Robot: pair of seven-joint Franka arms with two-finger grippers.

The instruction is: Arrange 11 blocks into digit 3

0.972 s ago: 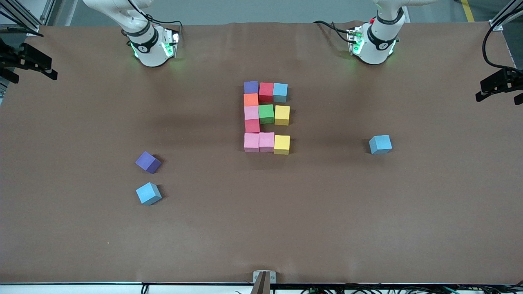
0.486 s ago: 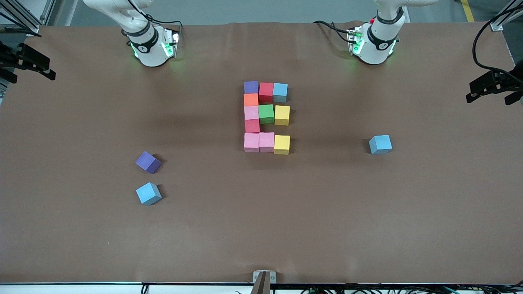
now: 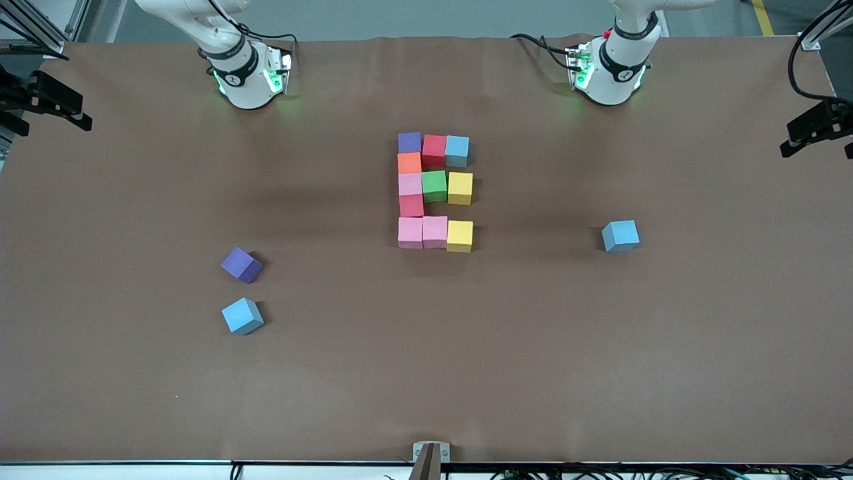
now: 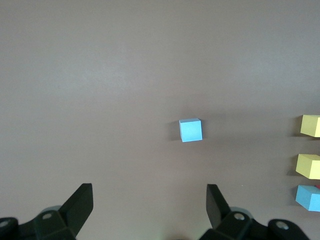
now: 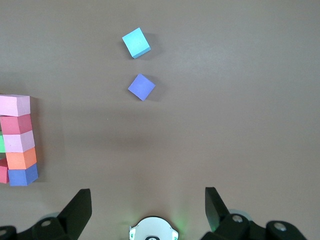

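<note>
Front view first: the digit 3 (image 3: 434, 191) is seen laid out at the middle of the table (image 3: 426, 373), mirrored like an "E". Its top bar, nearest the robots' bases, is made of a purple block (image 3: 409, 142), a red block (image 3: 434, 150) and a light blue block (image 3: 457, 151). An orange block (image 3: 409, 163) is set just below the purple one, then a pink block (image 3: 410, 184), with a green block (image 3: 434, 186) and a yellow block (image 3: 460, 188) beside it to form the middle bar. A second red block (image 3: 411, 205) links down to the bottom bar, where two pink blocks (image 3: 422, 232) and another yellow block (image 3: 460, 236) are lined up. Eleven cubes are counted, all touching or very nearly so.

Three loose blocks are left out. A loose light blue block (image 3: 620, 235) is found toward the left arm's end of the table, well apart from the figure. Toward the right arm's end, a loose purple block (image 3: 241, 265) is seen, with another loose light blue block (image 3: 242, 316) nearer the front camera.

Over to the wrist views: the left gripper (image 4: 150, 202) is held high with its fingers spread wide and nothing between them, over bare table near the loose light blue block. The right gripper (image 5: 148, 206) is likewise spread and empty, high over the table above its own base.
</note>
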